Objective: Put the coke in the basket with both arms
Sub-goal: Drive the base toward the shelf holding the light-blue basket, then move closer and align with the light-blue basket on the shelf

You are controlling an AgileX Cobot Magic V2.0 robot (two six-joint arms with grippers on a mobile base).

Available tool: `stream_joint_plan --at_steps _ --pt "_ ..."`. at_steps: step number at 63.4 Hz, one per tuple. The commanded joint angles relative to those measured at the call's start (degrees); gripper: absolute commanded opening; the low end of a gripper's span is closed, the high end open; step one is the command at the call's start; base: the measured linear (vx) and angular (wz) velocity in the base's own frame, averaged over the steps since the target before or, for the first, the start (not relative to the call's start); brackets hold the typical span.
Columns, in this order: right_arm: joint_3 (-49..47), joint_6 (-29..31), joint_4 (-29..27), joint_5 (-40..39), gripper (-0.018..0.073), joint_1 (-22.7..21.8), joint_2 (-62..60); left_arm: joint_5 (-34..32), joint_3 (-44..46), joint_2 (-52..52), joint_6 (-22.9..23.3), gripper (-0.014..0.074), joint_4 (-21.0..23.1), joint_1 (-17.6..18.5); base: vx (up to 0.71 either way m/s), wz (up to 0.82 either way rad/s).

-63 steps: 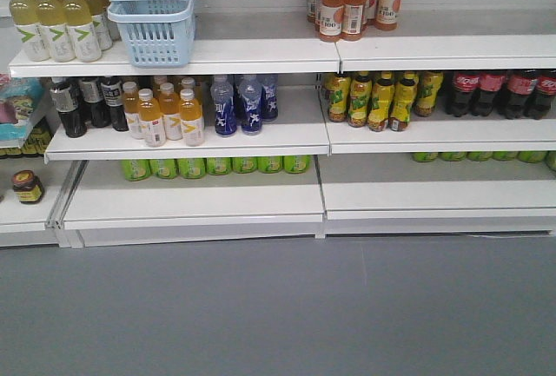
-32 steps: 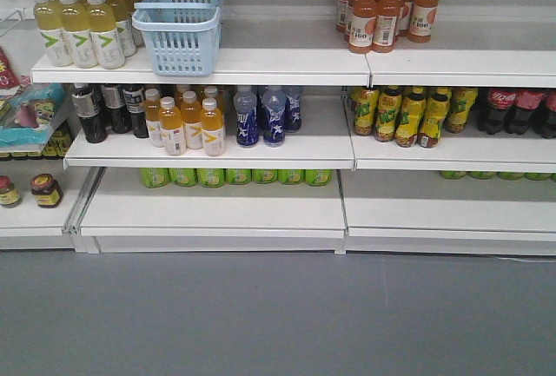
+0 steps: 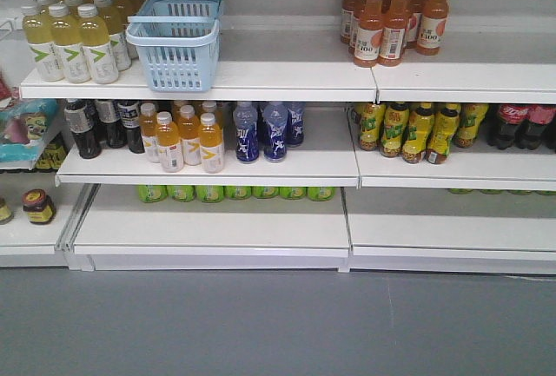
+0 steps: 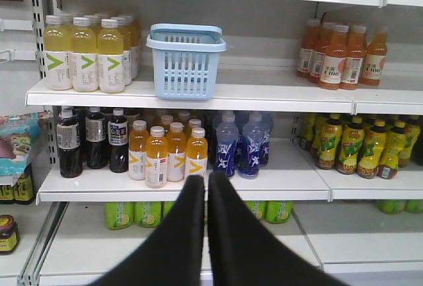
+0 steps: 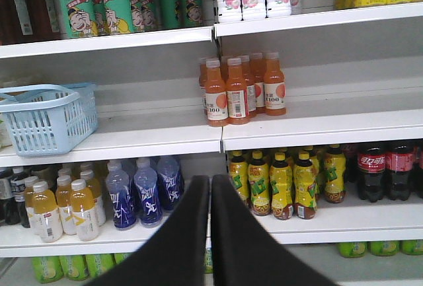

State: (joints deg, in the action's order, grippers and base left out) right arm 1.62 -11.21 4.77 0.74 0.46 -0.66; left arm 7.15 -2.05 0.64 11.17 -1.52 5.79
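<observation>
Approach seems the step in hand: left tool (image 4: 206, 179) and right tool (image 5: 210, 180), pressed together and empty, hang well apart from coke (image 5: 371, 167) at the right of the middle shelf (image 5: 357, 223) and basket (image 3: 176, 42) up left, so next one should spread and reach.

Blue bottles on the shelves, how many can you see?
3. One blue bottle stands front left on the middle shelf, a second right beside it, and a third behind, further right. More may be hidden behind them.
</observation>
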Motion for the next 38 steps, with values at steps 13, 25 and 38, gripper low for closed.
stream_joint_plan --at_steps 13,25,38 --pt "1.1 0.0 0.3 -4.7 -0.0005 -0.3 -0.7 -4.4 -0.4 0.9 0.2 -0.0006 0.4 0.0 0.17 0.01" --pt "1.1 0.0 0.3 -4.7 -0.0005 -0.3 -0.7 -4.4 -0.4 0.9 0.2 -0.0006 0.4 0.0 0.18 0.01" --pt "1.1 0.0 0.3 -4.7 -0.0005 -0.3 -0.7 -4.4 -0.4 0.9 0.2 -0.0006 0.4 0.0 0.2 0.02"
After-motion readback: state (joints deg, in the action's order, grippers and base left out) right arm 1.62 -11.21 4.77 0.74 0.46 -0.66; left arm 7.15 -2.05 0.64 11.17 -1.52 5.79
